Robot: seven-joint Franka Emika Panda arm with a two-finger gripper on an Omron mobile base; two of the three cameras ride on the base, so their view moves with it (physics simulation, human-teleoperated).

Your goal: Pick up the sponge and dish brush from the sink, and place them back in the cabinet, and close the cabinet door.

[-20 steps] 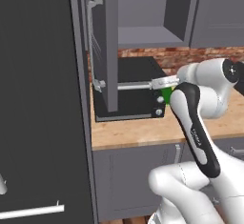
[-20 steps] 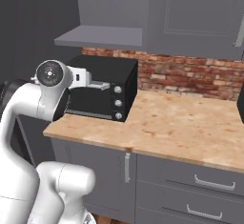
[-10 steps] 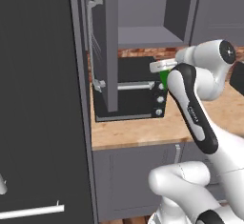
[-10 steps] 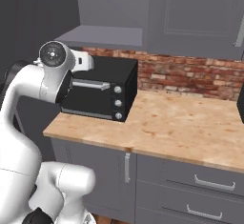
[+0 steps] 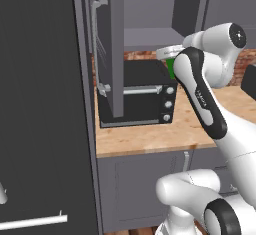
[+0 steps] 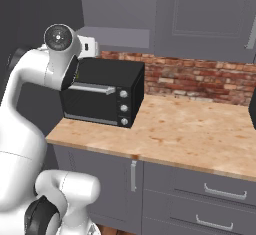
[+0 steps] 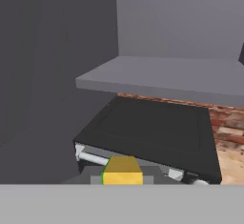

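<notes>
- Overhead, the matte grey wall cabinet [image 7: 157, 77] stands open, and its plain grey inner shelf [image 7: 143, 75] is bare wherever it can be seen.
- Its flat grey cabinet door [image 5: 116, 49], with a slim silver bar handle [image 5: 95, 44], is swung out edge-on in the left base view.
- Below the shelf sits the black toaster oven [image 6: 102, 98] on the light wood-grain countertop [image 6: 185, 129], against a red brick backsplash [image 6: 200, 79].
- The two-finger gripper [image 7: 122, 180] holds the small green and yellow sponge [image 7: 122, 170] above the oven's front edge, jaws closed on it.
- Much of the sponge is cut off by the hand view's lower edge; in the left base view a green sliver [image 5: 171, 68] peeks from behind the white arm [image 5: 200, 89].
- The fingertips themselves are too hidden to make out.
</notes>
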